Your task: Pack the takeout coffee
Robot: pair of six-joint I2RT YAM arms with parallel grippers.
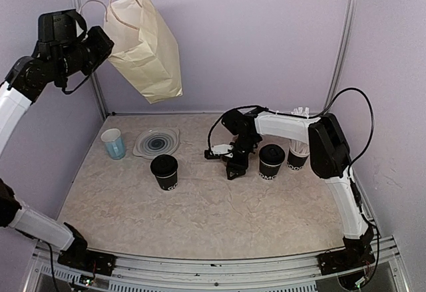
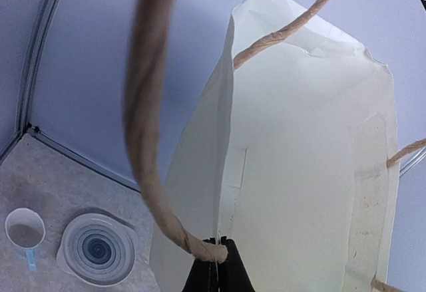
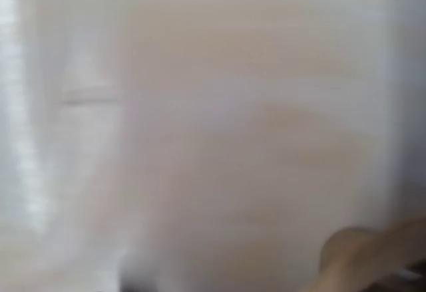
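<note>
Two lidded black coffee cups stand apart on the table [image 1: 200, 219]: far left, the left gripper [image 2: 217, 265] clamps a paper bag [image 1: 150, 49] aloft by its handle, the left cup [image 1: 164, 171] stands left of centre, and the right gripper [image 1: 233, 169], its grip unreadable, is just beside the right cup [image 1: 271, 161].

White arm links [image 1: 286, 124], black joints [image 1: 326, 147], black cables [image 1: 353, 90].
</note>
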